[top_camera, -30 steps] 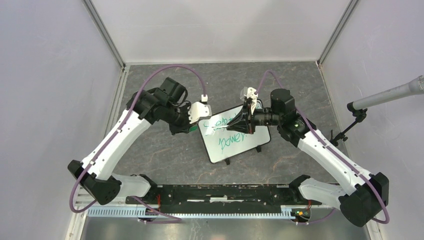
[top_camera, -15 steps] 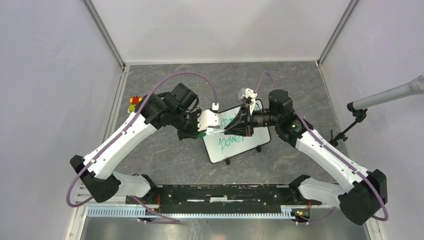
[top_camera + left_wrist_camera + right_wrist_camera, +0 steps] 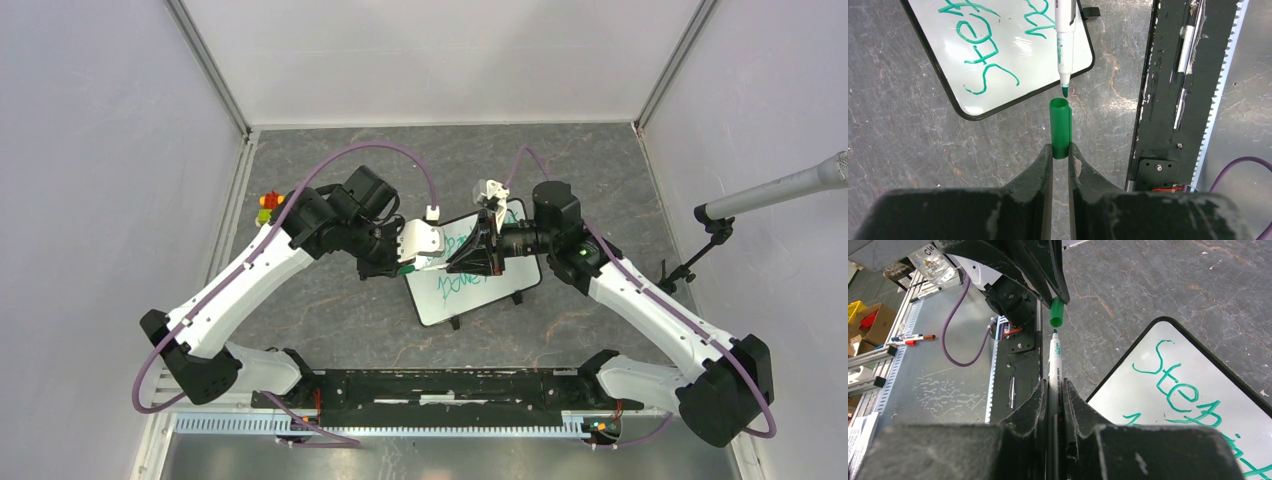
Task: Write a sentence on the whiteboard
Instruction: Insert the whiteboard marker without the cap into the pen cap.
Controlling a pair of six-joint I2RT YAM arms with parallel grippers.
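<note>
Small black-framed whiteboard (image 3: 452,310) lies mid-table on the grey mottled tabletop (image 3: 330,300), between the two arms, turned at an angle with one corner toward the near edge. Green handwritten sentence (image 3: 1184,390) runs in two lines. The first starts "Step"; the rest is under the arms in the top view and I can't read it.

Left gripper (image 3: 1060,150) is clamped on the closed end of a green plastic marker cap (image 3: 1060,127), open mouth pointing away. Right gripper (image 3: 1054,387) is clenched around the white-barrelled green marker (image 3: 1055,360), its tip just short of the cap mouth and not yet inside, out past the board's left corner. Looks like recapping, so the writing is likely finished.

Handling, my read:
- The board is light, thin and stiff, and sits on small feet, so it would probably skid or tip under a sideways push.
- The face is slick and fresh ink smears, so keep pads off the writing.
- The best hold is the black frame on a long edge, away from the lettering.
</note>
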